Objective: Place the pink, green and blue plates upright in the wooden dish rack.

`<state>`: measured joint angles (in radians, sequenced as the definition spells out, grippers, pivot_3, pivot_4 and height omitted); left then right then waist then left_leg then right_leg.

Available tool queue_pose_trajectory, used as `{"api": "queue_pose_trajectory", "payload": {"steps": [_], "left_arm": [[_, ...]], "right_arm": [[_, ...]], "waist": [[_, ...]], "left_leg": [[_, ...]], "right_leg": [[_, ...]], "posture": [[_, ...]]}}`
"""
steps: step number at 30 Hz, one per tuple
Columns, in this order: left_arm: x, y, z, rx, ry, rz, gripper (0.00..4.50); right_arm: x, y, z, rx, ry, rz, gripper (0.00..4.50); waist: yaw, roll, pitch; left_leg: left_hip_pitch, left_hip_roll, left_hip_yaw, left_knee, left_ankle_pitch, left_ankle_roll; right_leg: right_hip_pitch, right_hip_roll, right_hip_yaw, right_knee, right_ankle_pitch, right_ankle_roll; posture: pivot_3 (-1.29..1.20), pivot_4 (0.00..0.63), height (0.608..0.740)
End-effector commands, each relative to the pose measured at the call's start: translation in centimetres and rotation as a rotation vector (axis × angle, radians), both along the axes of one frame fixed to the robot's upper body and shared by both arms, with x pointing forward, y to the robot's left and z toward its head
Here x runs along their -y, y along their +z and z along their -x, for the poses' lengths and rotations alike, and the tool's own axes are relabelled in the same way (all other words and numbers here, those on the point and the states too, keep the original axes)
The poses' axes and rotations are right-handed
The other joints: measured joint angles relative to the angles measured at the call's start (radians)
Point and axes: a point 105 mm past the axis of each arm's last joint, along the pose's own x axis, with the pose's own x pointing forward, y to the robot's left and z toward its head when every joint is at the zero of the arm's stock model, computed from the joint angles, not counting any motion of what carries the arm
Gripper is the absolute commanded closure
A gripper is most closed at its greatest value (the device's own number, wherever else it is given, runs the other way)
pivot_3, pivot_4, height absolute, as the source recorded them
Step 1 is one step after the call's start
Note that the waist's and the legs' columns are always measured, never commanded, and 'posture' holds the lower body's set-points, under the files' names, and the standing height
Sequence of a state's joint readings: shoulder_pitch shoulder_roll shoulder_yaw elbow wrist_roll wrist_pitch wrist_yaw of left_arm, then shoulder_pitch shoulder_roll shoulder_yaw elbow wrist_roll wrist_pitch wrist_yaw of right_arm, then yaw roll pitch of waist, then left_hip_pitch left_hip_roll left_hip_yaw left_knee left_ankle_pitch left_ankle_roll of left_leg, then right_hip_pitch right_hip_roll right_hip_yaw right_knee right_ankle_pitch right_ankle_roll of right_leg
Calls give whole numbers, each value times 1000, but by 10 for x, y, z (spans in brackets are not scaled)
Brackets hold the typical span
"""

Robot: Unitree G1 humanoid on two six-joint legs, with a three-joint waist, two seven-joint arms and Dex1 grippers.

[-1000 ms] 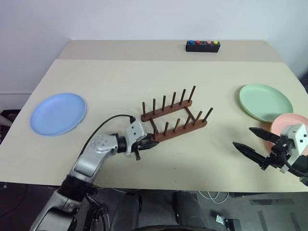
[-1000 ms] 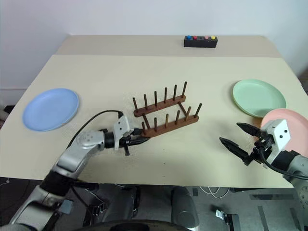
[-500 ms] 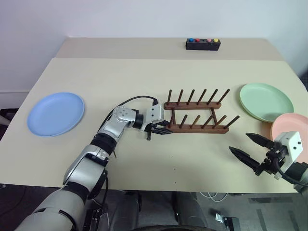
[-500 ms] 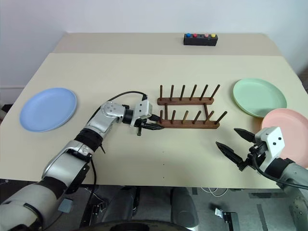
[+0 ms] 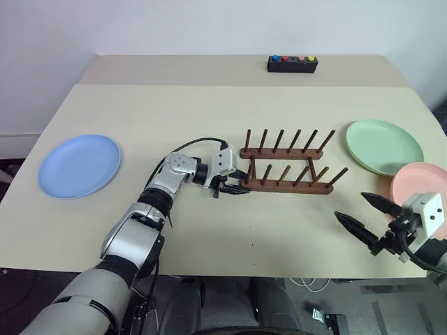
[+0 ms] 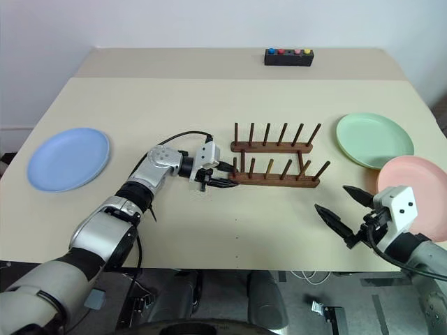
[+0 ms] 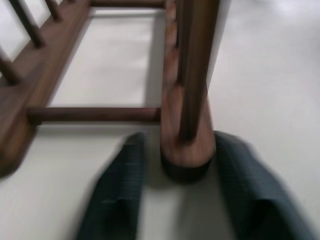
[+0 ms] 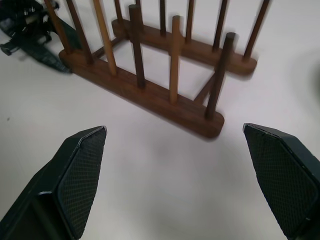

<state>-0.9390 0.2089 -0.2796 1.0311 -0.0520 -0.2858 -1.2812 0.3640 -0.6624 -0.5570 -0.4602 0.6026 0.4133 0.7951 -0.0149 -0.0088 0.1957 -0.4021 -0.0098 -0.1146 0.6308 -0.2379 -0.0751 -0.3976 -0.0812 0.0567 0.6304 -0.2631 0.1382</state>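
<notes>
The wooden dish rack (image 5: 286,171) stands mid-table with nothing in its pegs, its rails running left to right. My left gripper (image 5: 234,187) is at its left end. In the left wrist view its fingers (image 7: 115,200) are open on either side of the near rail's end (image 7: 187,150). The blue plate (image 5: 79,165) lies flat at the far left. The green plate (image 5: 384,146) lies flat at the right, and the pink plate (image 5: 422,188) lies nearer, beside it. My right gripper (image 5: 349,204) hovers open and empty, right of the rack and just left of the pink plate.
A small black box with coloured buttons (image 5: 292,64) sits at the far edge of the table. Bare tabletop lies between the blue plate and the rack, and along the front edge.
The rack has been swung round and shifted right, so its rails now run left to right. My left gripper, shut on the rail end before, has spread its fingers. The right gripper has barely moved.
</notes>
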Motion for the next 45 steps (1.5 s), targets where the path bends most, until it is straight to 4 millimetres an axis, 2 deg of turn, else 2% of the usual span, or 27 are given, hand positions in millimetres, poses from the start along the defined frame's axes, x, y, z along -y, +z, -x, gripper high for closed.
{"api": "queue_pose_trajectory", "payload": {"steps": [1, 2, 9, 10, 12, 13, 15, 19, 24, 28, 33, 36, 45], "left_arm": [[-8, 15, -7, 43, 38, 49, 308], [-14, 18, -8, 49, 62, 71, 36], [-50, 19, 2, 48, 164, 116, 36], [-58, 17, 9, 47, 179, 118, 265], [-66, 12, 28, 23, 185, 119, 897], [-65, 10, 39, 13, 169, 120, 1351], [-60, 8, 55, -21, 150, 125, 2380], [-44, 2, 72, -40, 139, 99, 4494], [-27, -6, 73, -33, 175, 57, 4494], [-1, -6, 71, -32, 218, 97, 4494], [3, -9, 60, -50, 294, 95, 4494], [8, -7, 50, -14, 334, 101, 4494], [6, -4, 19, 36, 514, 147, 4494]], "right_arm": [[-2, 5, -3, 19, 26, 15, 0], [-3, 4, -5, 16, 34, 15, 0], [-5, 0, -5, -7, 47, 19, 0], [-2, -3, -5, -25, 38, 25, 264], [2, -11, -4, -62, 23, 62, 890], [2, -14, -3, -75, 29, 70, 1336], [0, -18, -2, -95, 46, 75, 2363], [-4, -27, -1, -149, 73, 100, 4489], [-3, -36, -6, -178, 64, 165, 4489], [1, -41, -26, -148, 8, 252, 4489], [-3, -47, -36, -132, 4, 280, 4489], [-5, -52, -54, -104, -19, 311, 4489], [-10, -52, -86, -24, -43, 342, 4489]], "waist": [[1, 0, 0], [1, 0, 0], [0, 1, 0], [-1, 1, 0], [-3, 1, -1], [-3, 1, -1], [1, 2, -1], [17, 1, -1], [17, 1, -1], [10, 1, -1], [3, 1, -1], [-3, 0, -1], [-2, 0, -1]], "left_leg": [[0, 0, 0, 0, 0, 0], [0, 0, 0, 0, 0, 0], [1, 0, 0, 0, 0, 0], [1, 0, 0, 0, 0, 0], [1, 0, 0, -1, 0, 0], [1, 0, 0, -1, 0, 0], [2, 1, 0, -1, 0, 0], [4, 1, -1, 2, 0, 0], [9, 1, 0, 1, 0, 0], [9, 1, 1, 1, 0, 0], [9, 1, 0, 0, 0, 0], [10, 1, 1, 0, 0, 0], [10, 1, 1, 1, 1, -1]], "right_leg": [[0, 0, 0, 0, 0, 0], [0, 0, 0, 0, 0, 0], [0, 0, 0, 1, 0, 0], [0, 0, 0, 1, 0, 0], [0, 0, 0, 1, 0, 0], [1, 0, 0, 1, 0, 0], [1, 0, 0, 1, 0, 0], [5, 0, 0, 1, -1, -5], [9, -1, 0, 0, -2, -6], [9, -1, 0, 0, -1, -6], [8, 0, 0, 0, 0, -2], [9, 0, 0, 0, 0, -2], [9, 0, 0, 0, 1, -2]], "posture": [[0, 150, 734], [0, 150, 734], [0, 150, 734], [0, 150, 734], [0, 150, 734], [0, 150, 734], [0, 150, 734], [0, 150, 734], [0, 150, 734], [0, 150, 734], [0, 150, 734], [0, 150, 734], [0, 150, 734]]}}
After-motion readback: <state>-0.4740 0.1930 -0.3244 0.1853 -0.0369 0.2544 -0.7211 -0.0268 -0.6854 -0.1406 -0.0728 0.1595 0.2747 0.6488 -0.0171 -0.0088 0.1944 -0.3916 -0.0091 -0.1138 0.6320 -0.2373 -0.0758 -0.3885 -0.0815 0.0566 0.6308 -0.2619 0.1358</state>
